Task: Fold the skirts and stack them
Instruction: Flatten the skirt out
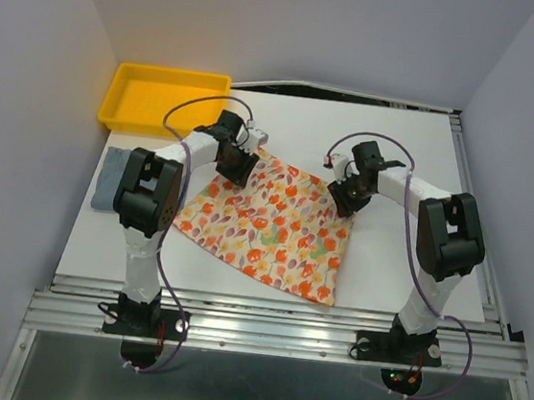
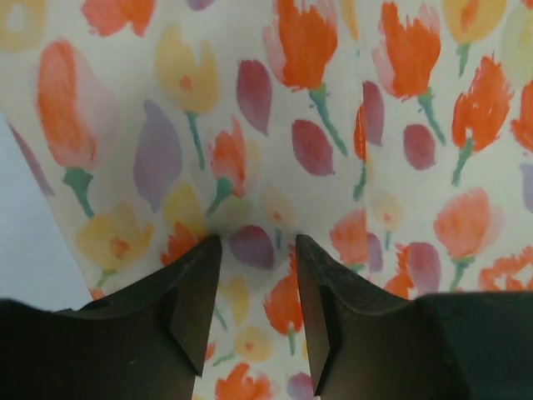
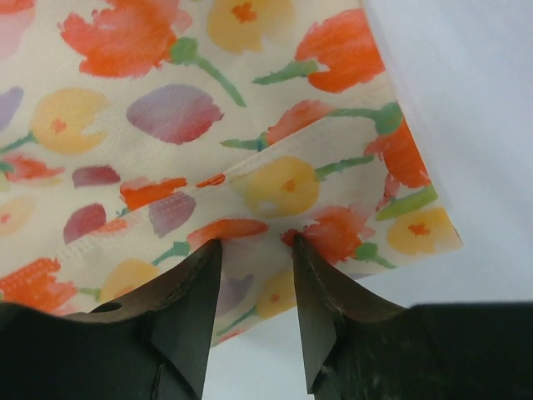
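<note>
Left gripper and right gripper sit half-open, floral skirt corners right under them; I'd pinch both layers evenly before lifting.

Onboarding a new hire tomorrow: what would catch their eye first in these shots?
The floral skirt lies spread flat in the middle of the white table. The left claw and right claw sit at its far left and far right corners, jaws apart over the cloth. Then comes the yellow tray at the far left corner, with the blue-grey skirt just nearer, at the left edge.
</note>
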